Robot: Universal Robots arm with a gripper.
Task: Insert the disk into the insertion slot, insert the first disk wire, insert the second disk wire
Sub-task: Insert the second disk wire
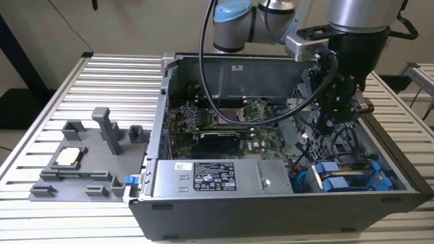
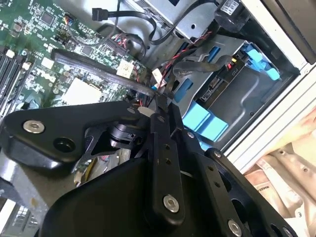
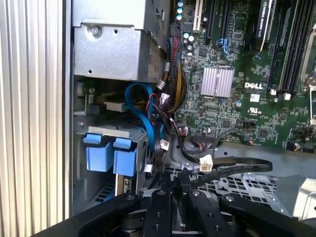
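Your fingers (image 3: pixel 164 193) are drawn nearly together and appear to pinch the end of a black flat wire (image 3: pixel 237 167) (one of the two disk wires, by my reading), so count the gripper (image 3: pixel 176 183) as closed on it. Just beyond the tips, the disk (image 1: pixel 337 183) already sits in the insertion slot (image 2: pixel 247 101), low on the exterior view's right, its blue frame tabs facing the open side of the case. The step in hand, as I judge it, is a wire insertion, with the disk itself done. That calls for bringing the plug square to the disk's connector edge and pressing gently. Mind the tangle of red and black leads (image 3: pixel 165 106) and the looping blue cable (image 3: pixel 140 116) crowding that edge. The perforated cage (image 3: pixel 237 187) lies close beside the gripper, with the motherboard (image 3: pixel 237 113) beyond. The grey fixture tray (image 1: pixel 88 157) is well apart on the exterior view's left.
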